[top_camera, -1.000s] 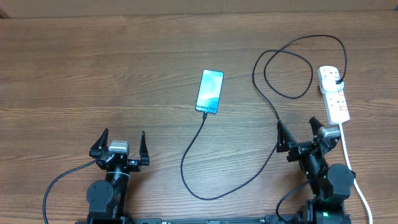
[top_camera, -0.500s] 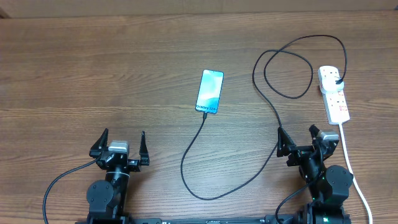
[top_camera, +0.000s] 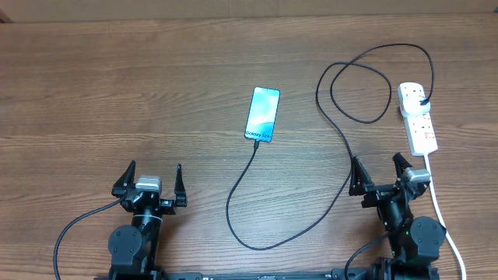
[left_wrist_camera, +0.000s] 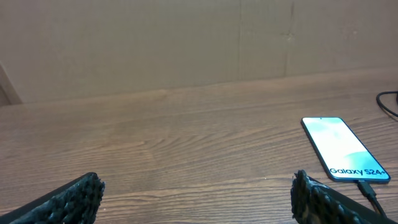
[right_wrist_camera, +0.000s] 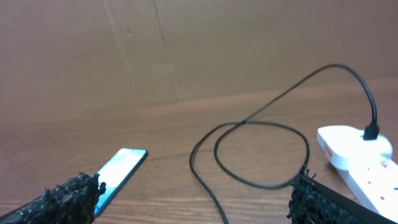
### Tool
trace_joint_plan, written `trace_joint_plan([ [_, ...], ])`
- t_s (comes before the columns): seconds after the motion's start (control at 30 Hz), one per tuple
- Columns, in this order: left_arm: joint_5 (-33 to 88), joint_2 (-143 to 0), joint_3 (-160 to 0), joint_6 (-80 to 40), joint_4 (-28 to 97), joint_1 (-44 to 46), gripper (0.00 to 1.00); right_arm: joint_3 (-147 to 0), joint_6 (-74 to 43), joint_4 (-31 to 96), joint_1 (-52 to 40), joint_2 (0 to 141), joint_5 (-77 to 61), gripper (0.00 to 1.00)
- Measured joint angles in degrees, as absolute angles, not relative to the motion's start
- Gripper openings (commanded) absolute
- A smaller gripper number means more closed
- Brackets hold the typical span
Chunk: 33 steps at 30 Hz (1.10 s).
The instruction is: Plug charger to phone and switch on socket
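Left gripper point(top_camera: 154, 173) and right gripper point(top_camera: 377, 167) stood open, empty; charger cable point(top_camera: 342, 128) lay just left of the latter, so reaching ahead to the socket point(top_camera: 417, 117) risked snagging it and unplugging the phone point(top_camera: 263, 114).

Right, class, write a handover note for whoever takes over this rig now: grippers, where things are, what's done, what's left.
Left gripper: open, empty, at the table's near left.
Right gripper: open, empty, just short of the power strip.
Phone: flat mid-table, screen lit.
Done, it seems: the charger cable meets the phone's near end, and its plug sits in the strip's far outlet.
Left: whether the strip is switched on is too small to read; check, and switch it on if needed.
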<state>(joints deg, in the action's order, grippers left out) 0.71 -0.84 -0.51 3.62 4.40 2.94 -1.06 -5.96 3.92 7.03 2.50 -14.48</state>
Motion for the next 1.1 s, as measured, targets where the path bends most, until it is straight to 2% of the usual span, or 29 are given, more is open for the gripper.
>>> trace_joint_plan([
  [1.1, 0.71, -0.86, -0.51, 3.62, 4.4, 2.94, 1.0, -1.06, -5.98, 3.92, 6.94, 0.78, -14.15, 1.0],
])
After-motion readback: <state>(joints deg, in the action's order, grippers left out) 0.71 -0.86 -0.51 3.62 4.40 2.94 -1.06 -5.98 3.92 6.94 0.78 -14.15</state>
